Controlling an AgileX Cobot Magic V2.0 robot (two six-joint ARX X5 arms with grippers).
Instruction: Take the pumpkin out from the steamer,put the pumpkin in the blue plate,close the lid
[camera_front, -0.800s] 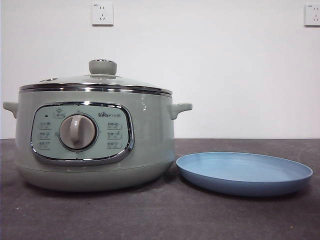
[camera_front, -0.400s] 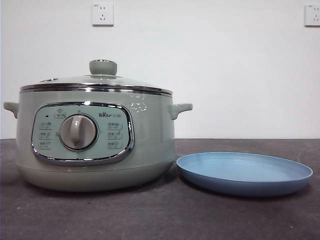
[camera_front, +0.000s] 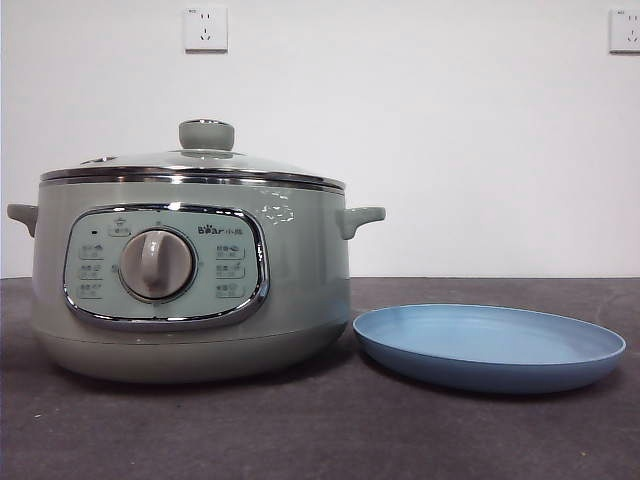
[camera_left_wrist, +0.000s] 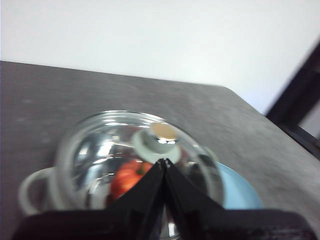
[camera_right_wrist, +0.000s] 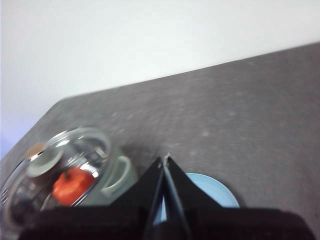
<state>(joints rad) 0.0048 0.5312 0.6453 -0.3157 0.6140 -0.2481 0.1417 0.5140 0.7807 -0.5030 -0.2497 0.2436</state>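
Observation:
The sage-green steamer stands at the left of the table with its glass lid on, knob on top. Through the lid glass the orange-red pumpkin shows inside the pot. The blue plate lies bare to the steamer's right, close beside it. My left gripper is shut and is held up short of the steamer. Held up short of the plate, my right gripper is shut with nothing in it. Neither arm appears in the front view.
The dark grey table runs back to a white wall with two sockets. A dark frame stands past the table's edge in the left wrist view.

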